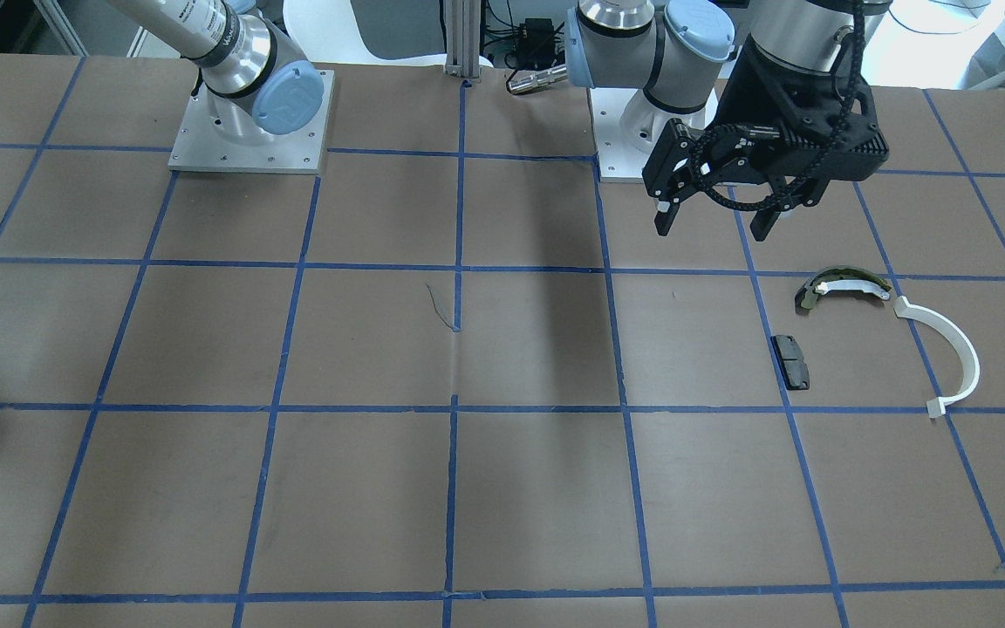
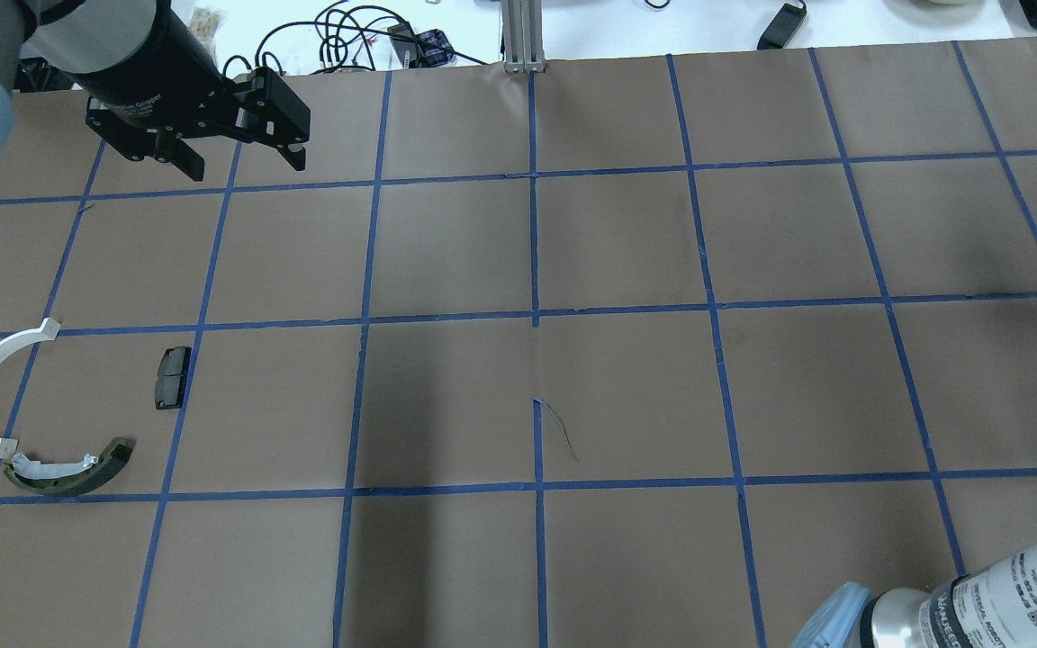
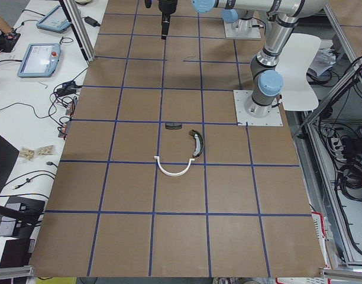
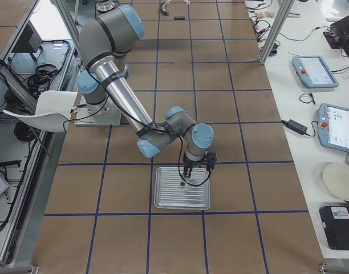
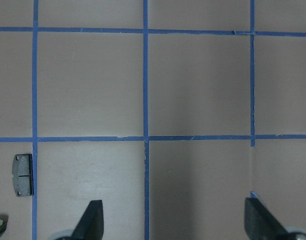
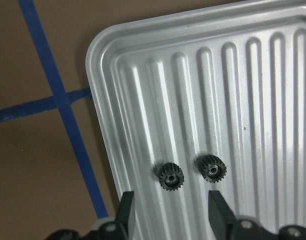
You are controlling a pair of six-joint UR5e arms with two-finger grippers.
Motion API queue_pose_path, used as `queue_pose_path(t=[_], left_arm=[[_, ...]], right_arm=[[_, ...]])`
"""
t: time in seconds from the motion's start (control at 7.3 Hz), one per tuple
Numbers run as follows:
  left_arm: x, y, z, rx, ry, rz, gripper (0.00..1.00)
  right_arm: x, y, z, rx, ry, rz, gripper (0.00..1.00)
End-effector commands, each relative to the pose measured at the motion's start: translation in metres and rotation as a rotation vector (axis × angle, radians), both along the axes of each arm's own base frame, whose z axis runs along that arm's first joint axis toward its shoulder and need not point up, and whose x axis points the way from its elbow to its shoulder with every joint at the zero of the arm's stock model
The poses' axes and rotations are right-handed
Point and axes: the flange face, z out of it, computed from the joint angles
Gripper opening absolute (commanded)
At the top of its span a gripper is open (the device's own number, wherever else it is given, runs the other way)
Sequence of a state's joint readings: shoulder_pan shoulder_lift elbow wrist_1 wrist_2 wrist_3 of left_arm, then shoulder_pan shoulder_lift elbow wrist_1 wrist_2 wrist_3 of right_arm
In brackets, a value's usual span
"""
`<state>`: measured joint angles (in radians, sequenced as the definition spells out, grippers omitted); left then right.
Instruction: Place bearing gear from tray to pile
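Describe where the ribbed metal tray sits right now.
In the exterior right view, the ribbed metal tray lies on the table directly below the right gripper; two black gears rest in it.

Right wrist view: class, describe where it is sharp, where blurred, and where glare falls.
Right wrist view: both gears are sharp; glare streaks the ridges of the tray; the right pincer, at the bottom edge, is blurred.
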<state>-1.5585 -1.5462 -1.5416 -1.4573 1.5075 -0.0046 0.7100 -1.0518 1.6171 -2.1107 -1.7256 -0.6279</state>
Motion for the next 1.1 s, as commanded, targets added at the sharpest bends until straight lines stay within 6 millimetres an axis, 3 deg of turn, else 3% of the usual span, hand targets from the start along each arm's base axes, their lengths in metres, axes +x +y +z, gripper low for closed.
queue_pose_path(t=[0.0, 0.55, 0.96], left_arm=[[0.000, 0.000, 0.000, 0.001, 0.001, 0.000, 1.00], [0.000, 0.000, -0.001, 0.003, 0.001, 0.000, 1.00], [0.000, 0.000, -0.001, 0.003, 0.001, 0.000, 1.00]], right_arm=[[-0.004, 0.000, -0.017, 0.015, 0.004, -0.003, 0.59], [-0.005, -0.001, -0.034, 0.032, -0.013, -0.010, 0.59], [-0.004, 0.001, -0.037, 0.051, -0.012, -0.008, 0.51]])
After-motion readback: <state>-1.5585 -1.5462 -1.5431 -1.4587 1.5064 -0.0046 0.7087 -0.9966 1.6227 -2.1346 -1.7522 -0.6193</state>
